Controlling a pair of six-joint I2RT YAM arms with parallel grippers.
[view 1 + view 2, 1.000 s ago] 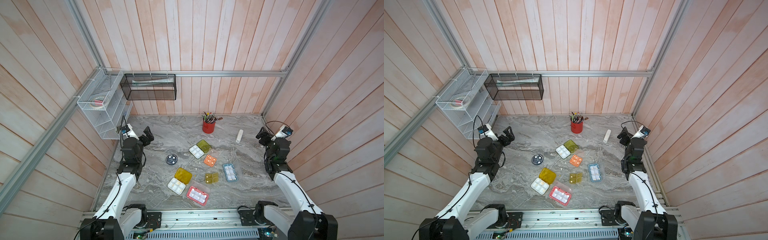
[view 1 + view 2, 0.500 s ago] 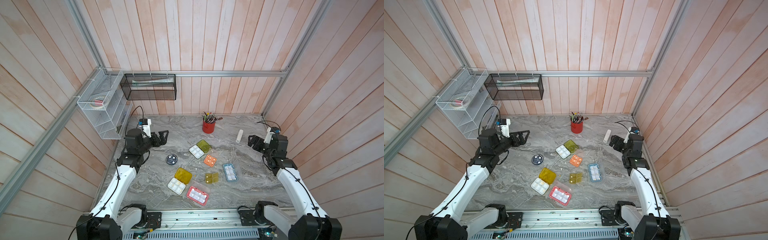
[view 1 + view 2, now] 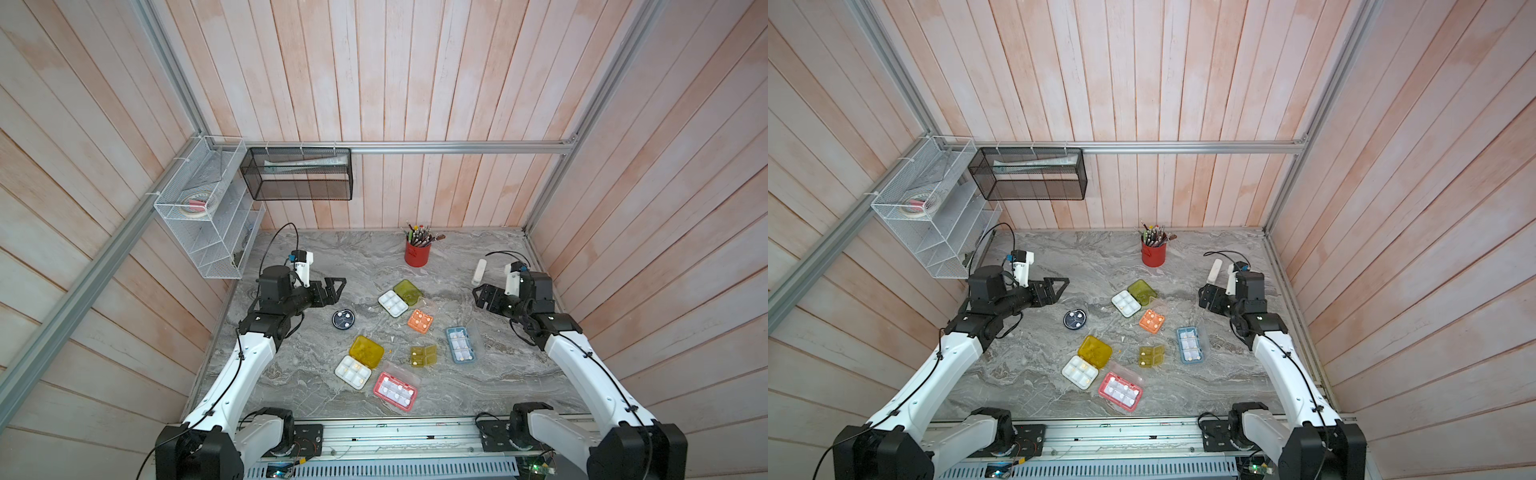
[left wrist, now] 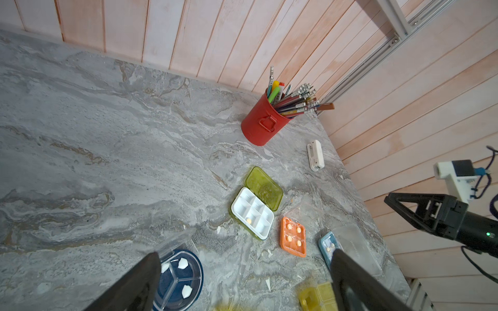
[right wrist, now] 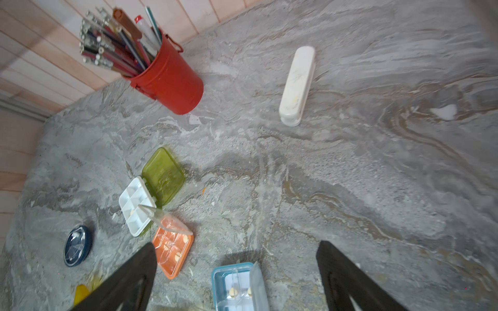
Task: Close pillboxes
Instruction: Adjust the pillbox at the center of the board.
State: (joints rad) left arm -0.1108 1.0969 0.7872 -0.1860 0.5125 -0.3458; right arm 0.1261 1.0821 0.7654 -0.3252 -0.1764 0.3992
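Pillboxes are lying open in a loose cluster at the lower centre of the frame in both top views, on the grey, marble-veined bench (image 3: 316, 257). The yellow pillbox (image 3: 365, 352) and the lime-olive pillbox (image 3: 408, 292) are each showing a glossy translucent lid with rounded corners, folded flat beside a white six-cell tray. The orange pillbox (image 3: 419, 321), light blue pillbox (image 3: 460, 345) and pink-red pillbox (image 3: 395, 388) are carrying thin clear lids swung up or aside, with small pale tablets sitting in their cells. The small olive pillbox (image 3: 423, 356) is lying spread in two halves. The round dark pillbox (image 3: 343, 319), a flat disc divided into wedges, is sitting at the left of the group. The left arm (image 3: 249, 365) is holding its black triangular jaws wide apart and empty, just up and left of the round one and not touching it. The right arm (image 3: 582, 365) is holding its jaws wide and empty at the right middle of the frame, up and right of the light blue one and apart from it.
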